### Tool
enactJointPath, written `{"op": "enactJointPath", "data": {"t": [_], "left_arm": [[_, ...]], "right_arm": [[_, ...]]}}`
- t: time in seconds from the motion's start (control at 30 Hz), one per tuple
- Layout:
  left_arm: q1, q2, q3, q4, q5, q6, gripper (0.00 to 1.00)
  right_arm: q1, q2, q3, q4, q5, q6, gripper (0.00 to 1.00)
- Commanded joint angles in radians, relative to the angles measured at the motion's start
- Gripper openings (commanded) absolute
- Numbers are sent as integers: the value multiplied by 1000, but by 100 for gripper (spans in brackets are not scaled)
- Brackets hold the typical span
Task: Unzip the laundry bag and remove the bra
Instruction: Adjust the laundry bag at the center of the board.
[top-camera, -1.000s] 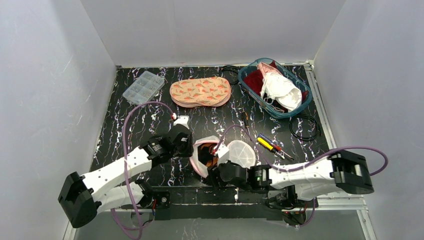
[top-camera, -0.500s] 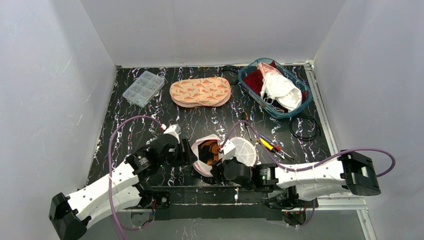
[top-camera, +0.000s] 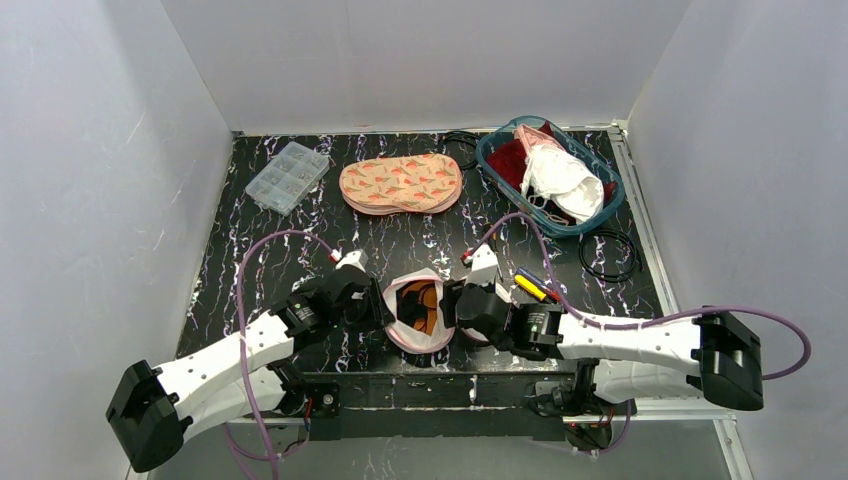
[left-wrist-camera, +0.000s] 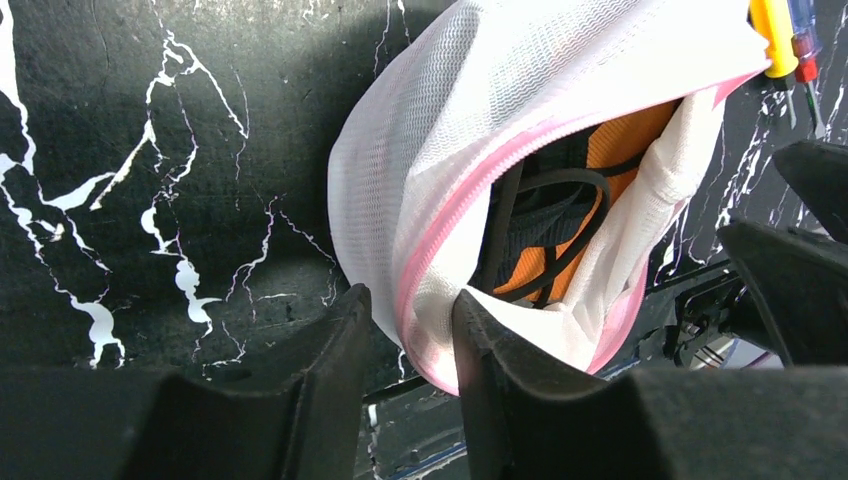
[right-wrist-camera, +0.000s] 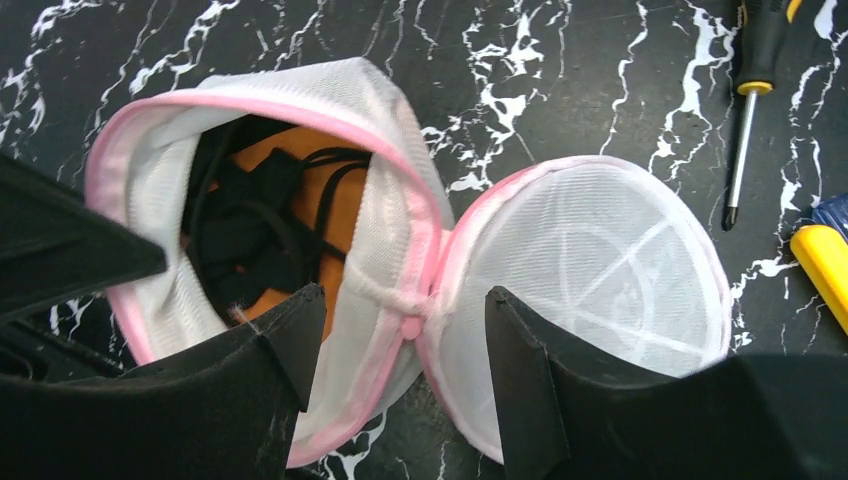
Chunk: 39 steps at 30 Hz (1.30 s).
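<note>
Left gripper (left-wrist-camera: 408, 330): my jaws are narrow, closing around the pink zipper rim of the laundry bag (left-wrist-camera: 480, 100), near its lowest edge.
Right gripper (right-wrist-camera: 405, 310): jaws wide, holding nothing, hanging over the hinge where the bag meets its open lid (right-wrist-camera: 590, 280).
Bag: unzipped and gaping, close to the near edge of the table.
Bra (right-wrist-camera: 340, 230): orange with black straps, bunched deep in the bag's cup, not yet out.
Risk, wrong catch: from where my right jaws hang, closing would take the hinge or mesh, not the bra. I must shift over the opening first.
Risk, bag follows: my left jaws are closing around only a thin bit of rim. If the mesh slips out, bag and bra lift together.
Risk, snag: the black straps lie looped, and one could hook on the zipper rim and drag the wall inward.
Risk, crowding: both my grippers work near the same small opening and could knock together.
Risk, edge: a hard pull toward me could slide the bag off the table.
</note>
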Motion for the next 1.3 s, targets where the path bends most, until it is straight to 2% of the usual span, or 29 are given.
{"op": "enactJointPath", "data": {"t": [0.0,0.1,0.3,0.37,0.47,0.63,0.9,0.97,1.03,1.13,1.27], "left_arm": [[1,-11,27,11,-33,9,31],[1,-16,29,13,-32,14,23],[0,-24,25,21,-20,20,18],[0,-32,23,21,-21,21,16],[1,-39,30,11,-24,33,12],[1,-51,86,-31,-39,64,0],[1,-34,291,-135,-52,154,0],[1,-49,301,-125,-51,160,0],[1,-51,268,-91,-54,162,0],[2,-6,253,-88,-18,159,0],[1,48,210,-26,51,136,0]], "right_arm": [[-53,29,16,42,-75,-1,68],[-71,89,40,48,-90,-10,68],[-104,188,75,57,-120,-13,64],[-105,203,82,49,-120,-13,52],[-104,183,84,32,-111,-11,27],[-105,106,127,-52,-92,-34,2],[-100,-19,310,-307,-10,-124,3],[-99,-60,287,-305,-5,-127,6],[-99,-78,246,-276,-18,-124,14],[-100,-67,226,-286,-29,-107,20],[-102,-68,167,-223,-51,-97,19]]}}
